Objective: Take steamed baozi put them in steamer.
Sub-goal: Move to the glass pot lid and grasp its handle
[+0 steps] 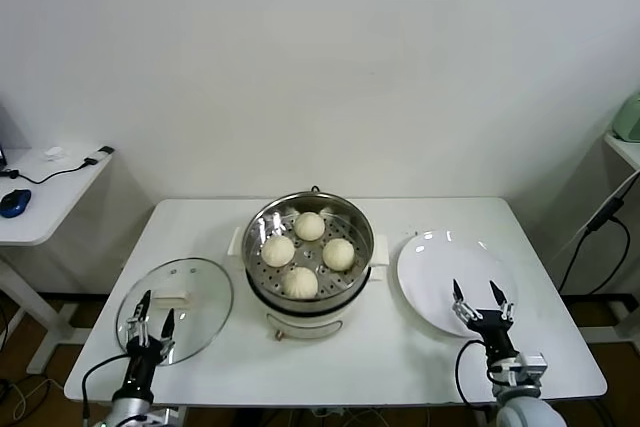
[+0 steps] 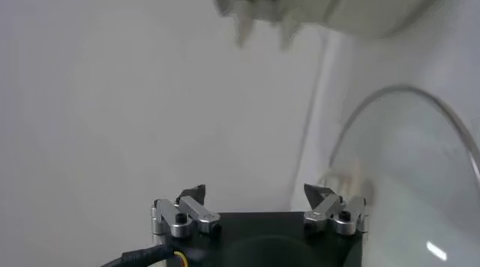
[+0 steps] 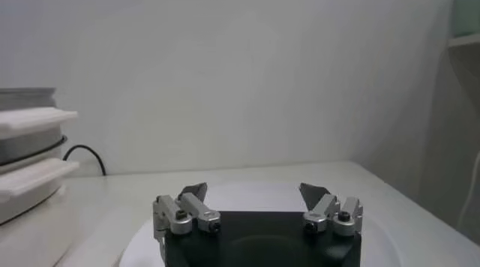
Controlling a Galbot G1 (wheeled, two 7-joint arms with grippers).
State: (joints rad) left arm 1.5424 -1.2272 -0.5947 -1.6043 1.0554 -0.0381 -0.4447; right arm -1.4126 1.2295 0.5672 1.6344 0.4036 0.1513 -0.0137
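Observation:
Several pale steamed baozi [image 1: 300, 252] lie on the perforated tray inside the shiny steamer [image 1: 258, 225] at the table's middle. My left gripper [image 1: 155, 309] stands open near the front left, over the edge of the glass lid [image 1: 196, 285], holding nothing. My right gripper [image 1: 482, 300] stands open at the front right, over the near part of the white plate [image 1: 435, 262], also with nothing between its fingers. In the left wrist view the left gripper [image 2: 257, 192] shows wide apart beside the lid [image 2: 420, 163]. In the right wrist view the right gripper [image 3: 255, 190] is over the plate [image 3: 247, 192], the steamer [image 3: 30, 163] off to one side.
A side desk [image 1: 50, 192] with a blue mouse [image 1: 14, 202] and cables stands at the far left. A black cable [image 1: 600, 222] hangs by the shelf at the far right. The white table [image 1: 380, 357] runs on under both grippers.

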